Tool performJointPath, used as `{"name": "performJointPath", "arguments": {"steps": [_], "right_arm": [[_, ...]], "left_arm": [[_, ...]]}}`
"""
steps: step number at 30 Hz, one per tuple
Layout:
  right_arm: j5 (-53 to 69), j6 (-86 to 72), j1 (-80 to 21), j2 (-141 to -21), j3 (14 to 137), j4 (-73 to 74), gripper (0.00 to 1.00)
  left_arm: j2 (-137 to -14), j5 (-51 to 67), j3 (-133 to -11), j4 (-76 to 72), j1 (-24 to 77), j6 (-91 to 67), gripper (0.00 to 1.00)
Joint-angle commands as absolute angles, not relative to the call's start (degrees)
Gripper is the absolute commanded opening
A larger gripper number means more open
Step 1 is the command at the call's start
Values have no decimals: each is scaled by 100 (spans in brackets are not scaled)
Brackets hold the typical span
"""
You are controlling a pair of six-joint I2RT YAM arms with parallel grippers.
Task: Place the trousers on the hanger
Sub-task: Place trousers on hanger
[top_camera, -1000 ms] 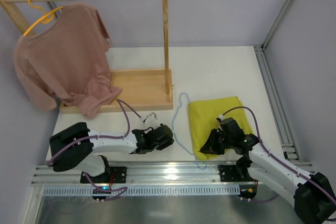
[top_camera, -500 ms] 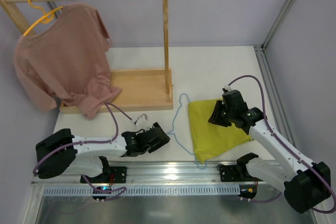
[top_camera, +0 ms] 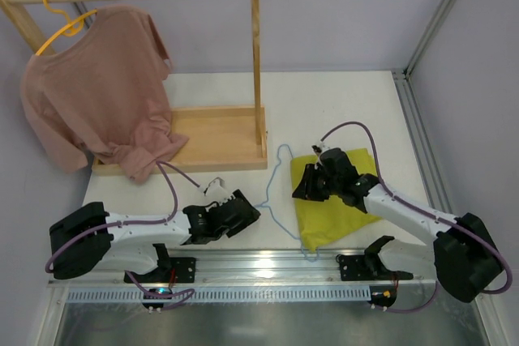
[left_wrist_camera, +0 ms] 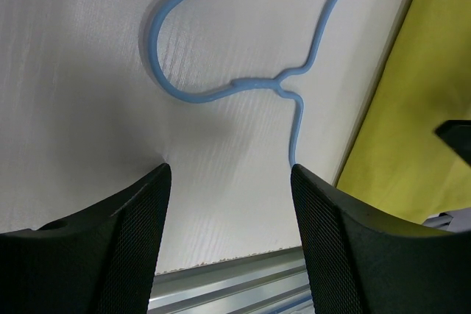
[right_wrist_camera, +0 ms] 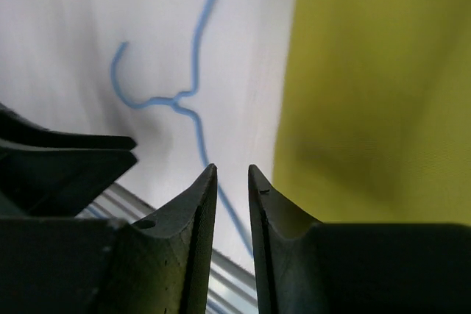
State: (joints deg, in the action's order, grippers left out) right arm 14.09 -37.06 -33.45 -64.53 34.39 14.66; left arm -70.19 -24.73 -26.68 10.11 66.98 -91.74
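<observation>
Table (top_camera: 340, 107): white top. It is bare between the rack and the right edge, and on the far side of the cloth. A metal frame rail (top_camera: 419, 147) closes its right edge, and the mounting rail (top_camera: 268, 263) runs along the near edge under my bases.
Wooden rack (top_camera: 256, 62): stands at the far left, its tray base flat on the table and its post near the table's middle.
T-shirt (top_camera: 97, 91): dusty pink, hanging from a yellow hanger (top_camera: 62, 28) on the rack's bar. Its hem is bunched on the tray's near-left corner.
Trousers (top_camera: 326, 220): yellow-green, folded flat at the near right. The left edge is straight and the near corner lies close to the mounting rail. My right arm crosses above them.
Hanger (left_wrist_camera: 259, 83): thin light-blue wire, flat on the table just left of the trousers. Its hook points toward my left gripper and its two arms spread along the cloth's left edge. I cannot tell whether the wire runs under the cloth.
Left gripper (left_wrist_camera: 229, 180): jaws spread wide with nothing between them, low over bare table and facing the hook.
Right gripper (right_wrist_camera: 231, 170): jaws drawn to a narrow slit and holding nothing. It sits over the strip of table beside the trousers' left edge, with the hanger wire beneath the tips.
</observation>
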Motion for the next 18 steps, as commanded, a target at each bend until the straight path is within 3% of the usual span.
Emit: {"name": "performJointPath", "arguments": {"steps": [1,13,18], "right_arm": [[1239,-4016,-3349,-7047,2665,564,26],[1292,-4693,-3103,-8041,1513,-992,24],[1494,-4457,-3041,-7990,1458,-1144,24]], "left_arm": [[-6996,-2707,-2628,853,6680,-9167,67],[-7479,-2707,-2733,237,6680,-9026,69],[-7446,-2882,-2962,984,6671,-9316,67]]}}
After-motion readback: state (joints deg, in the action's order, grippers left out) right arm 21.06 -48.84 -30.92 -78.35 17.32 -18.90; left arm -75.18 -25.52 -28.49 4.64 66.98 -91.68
